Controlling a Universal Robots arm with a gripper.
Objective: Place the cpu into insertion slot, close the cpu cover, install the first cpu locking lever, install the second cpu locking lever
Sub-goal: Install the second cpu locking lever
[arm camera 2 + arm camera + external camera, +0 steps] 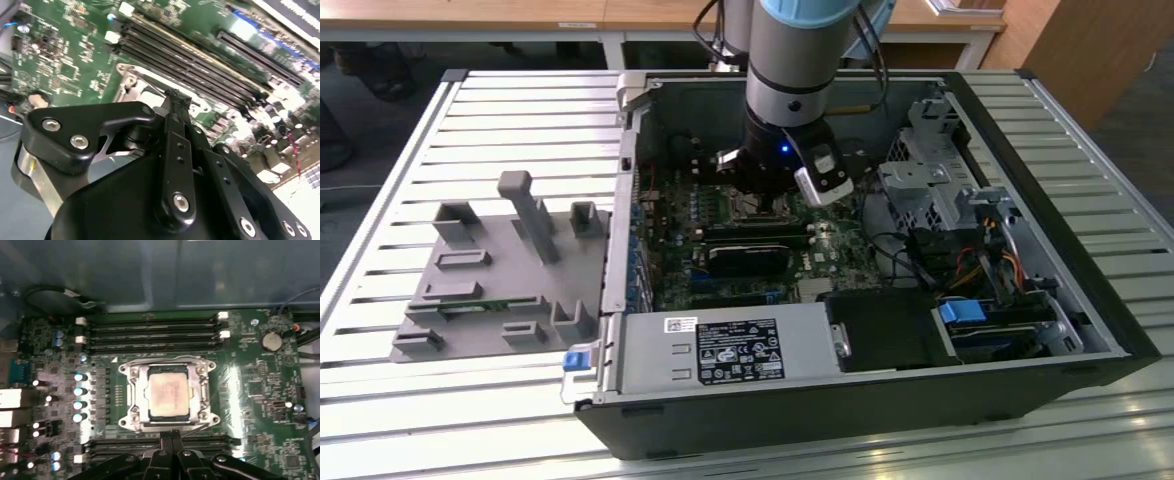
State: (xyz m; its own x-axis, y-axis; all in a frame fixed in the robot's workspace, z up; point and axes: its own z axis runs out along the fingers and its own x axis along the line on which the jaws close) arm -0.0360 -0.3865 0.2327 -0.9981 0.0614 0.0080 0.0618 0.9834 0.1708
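Note:
The cpu (169,396) lies flat in the insertion slot (124,371) on the green motherboard. The silver cpu cover (137,392) lies down around the chip, which shows through its window. Thin wire levers run along two opposite sides of the socket, one of them (192,425) just in front of my fingertips. My gripper (170,433) is shut with nothing seen between its fingers, its tips at the socket's edge beside that lever. In the second wrist view my gripper (175,97) reaches the socket's metal rim (131,82). In the exterior view my gripper (767,192) hangs low inside the open computer case.
Long black memory slots (152,327) flank the socket on two sides. The case walls (630,180), a drive cage (921,190) with cables and the power supply (727,350) surround the board. A grey fixture (494,270) stands on the slatted table at the exterior view's left.

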